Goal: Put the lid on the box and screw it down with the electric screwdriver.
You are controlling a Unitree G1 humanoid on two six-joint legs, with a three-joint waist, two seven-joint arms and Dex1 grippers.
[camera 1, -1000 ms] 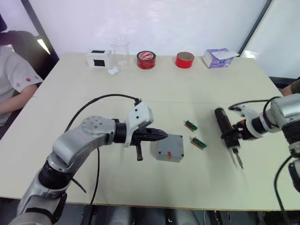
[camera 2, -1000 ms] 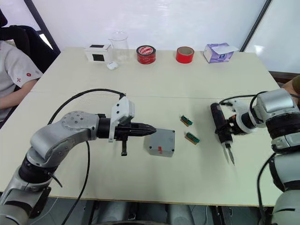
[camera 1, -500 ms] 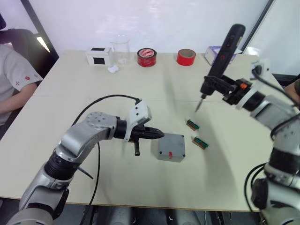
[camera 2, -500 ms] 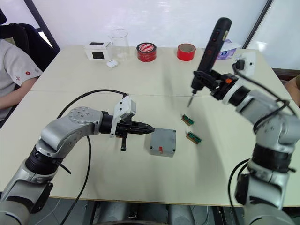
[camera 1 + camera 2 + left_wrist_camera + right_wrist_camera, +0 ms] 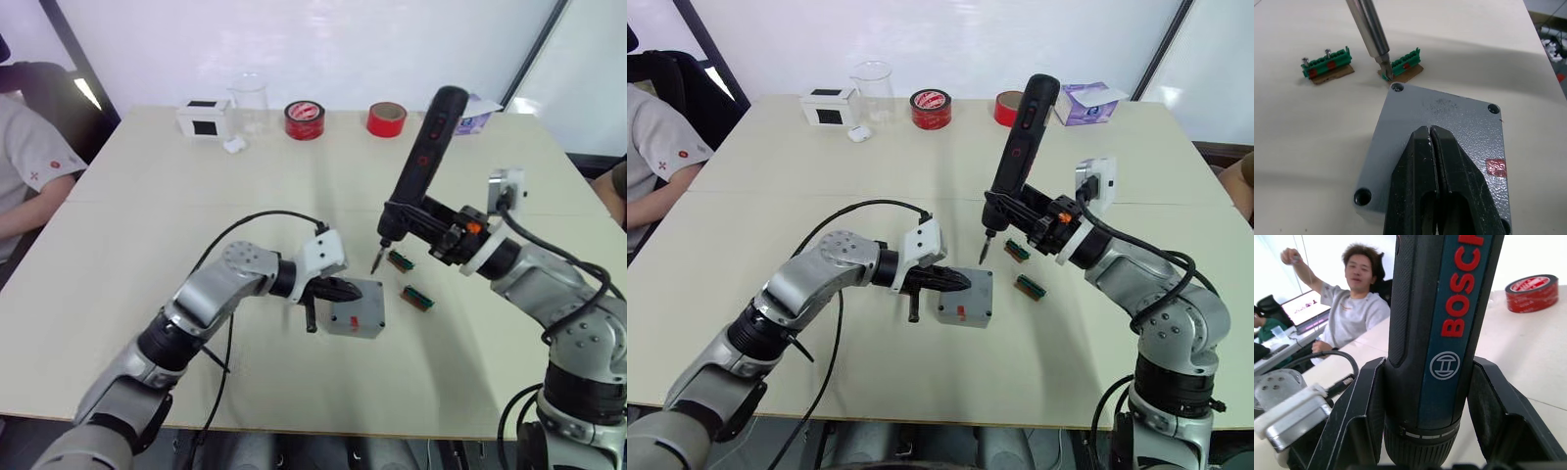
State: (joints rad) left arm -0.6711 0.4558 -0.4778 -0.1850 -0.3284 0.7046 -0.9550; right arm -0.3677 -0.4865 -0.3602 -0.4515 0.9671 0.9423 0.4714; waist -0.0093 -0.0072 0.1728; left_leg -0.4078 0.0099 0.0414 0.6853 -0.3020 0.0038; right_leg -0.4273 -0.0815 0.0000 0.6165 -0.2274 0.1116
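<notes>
The grey lid (image 5: 1449, 122) sits on the grey box (image 5: 355, 323) near the middle of the table, a red mark on its top. My left gripper (image 5: 1429, 129) is shut, its fingertips resting on top of the lid. My right gripper (image 5: 409, 219) is shut on the electric screwdriver (image 5: 423, 162), a thick black cylinder tilted with its bit down. The metal bit (image 5: 1371, 34) hangs just above the lid's far corner screw hole (image 5: 1396, 87). In the right wrist view both fingers (image 5: 1359, 431) clamp the screwdriver body (image 5: 1442, 328).
Two green strips (image 5: 399, 260) (image 5: 415, 298) lie just right of the box. Along the far edge stand a white box with a black square (image 5: 206, 117), a glass beaker (image 5: 252, 98), two red tape rolls (image 5: 306, 119) (image 5: 386, 119) and a purple tissue box (image 5: 474, 119). A person (image 5: 29, 166) sits at the left.
My right arm has lifted the screwdriver from low over the table and swung it across until its bit is at the box's far corner. My left gripper has come down onto the lid.
</notes>
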